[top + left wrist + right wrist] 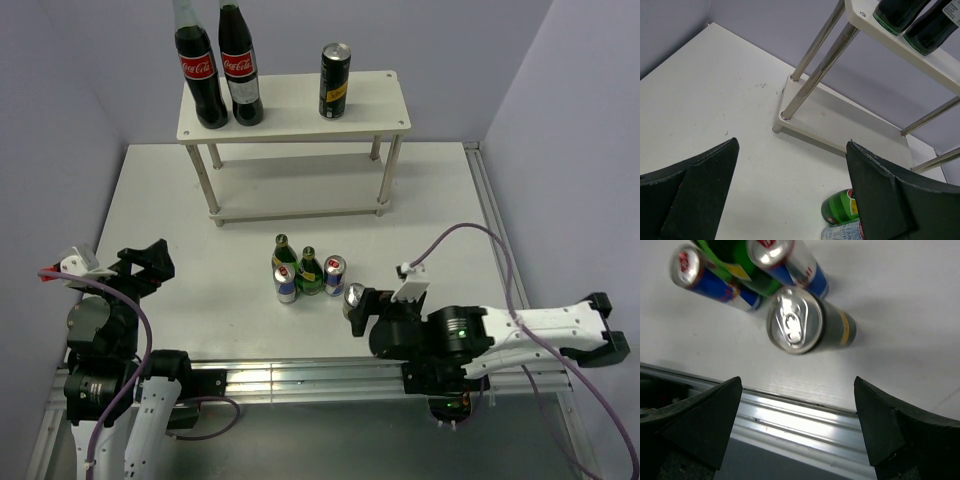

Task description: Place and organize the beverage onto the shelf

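Note:
The white shelf (290, 118) stands at the back, with one black, yellow-labelled can (334, 82) on its top board. Mid-table are two green bottles (284, 253) (309, 270), two blue-and-silver cans (286, 287) (335, 271) and a second black can (354, 298). My right gripper (362, 312) is open and empty, just on the near side of that black can (805, 325); in the right wrist view its tips (797, 380) stop short of the can. My left gripper (150, 262) is open and empty at the left. Its wrist view (791, 142) shows a green bottle (840, 206) and the lower shelf board (840, 120).
Two large cola bottles (200, 75) (240, 70) occupy the left of the shelf's top board. An aluminium rail (790, 415) runs along the table's near edge under my right gripper. Purple walls close in the back and both sides.

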